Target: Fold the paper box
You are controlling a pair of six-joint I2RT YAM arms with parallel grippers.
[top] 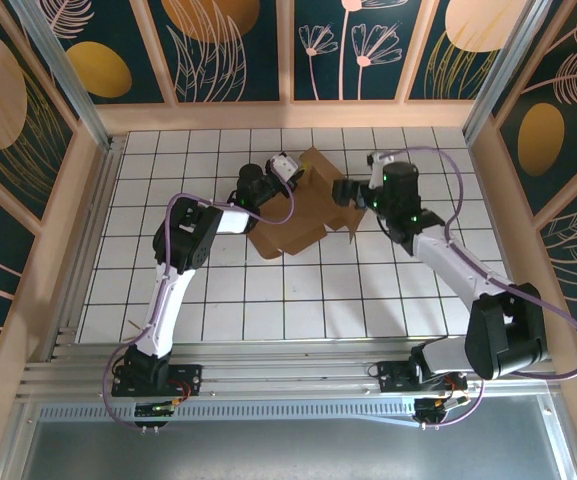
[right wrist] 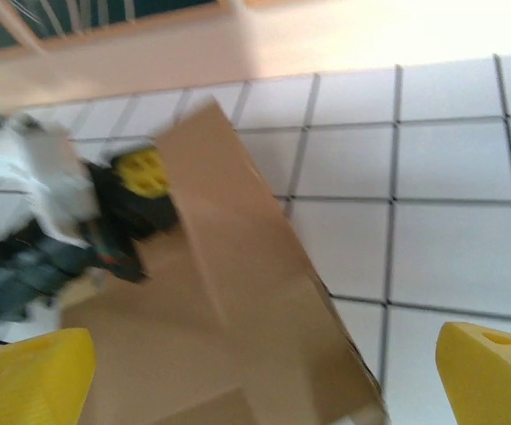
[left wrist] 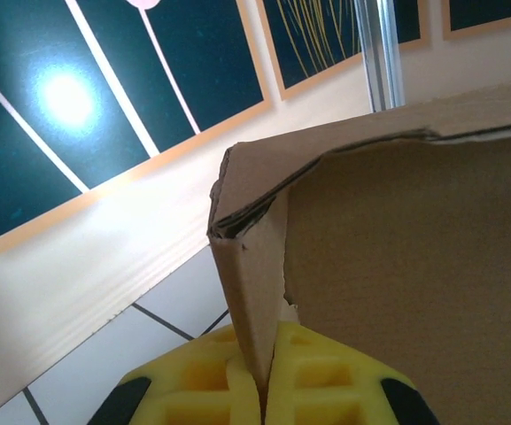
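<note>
The paper box [top: 303, 222] is a brown cardboard sheet, partly folded, lying at the table's far middle with flaps raised. My left gripper [top: 288, 172] is at its far left edge. In the left wrist view its yellow fingers [left wrist: 313, 376] are shut on a folded upright flap [left wrist: 251, 274], with the box's panel [left wrist: 406, 266] to the right. My right gripper [top: 346, 192] is at the box's right side. In the right wrist view the right gripper [right wrist: 264, 381] stands wide open above the blurred cardboard [right wrist: 237, 310], gripping nothing. Its yellow fingertips [right wrist: 34, 376] are far apart.
The white tiled table [top: 218, 310] is walled by wooden rails [top: 288, 115] at the back and sides. Both arms reach from the near edge towards the far middle. In the right wrist view the left gripper's yellow finger [right wrist: 140, 173] shows beyond the cardboard.
</note>
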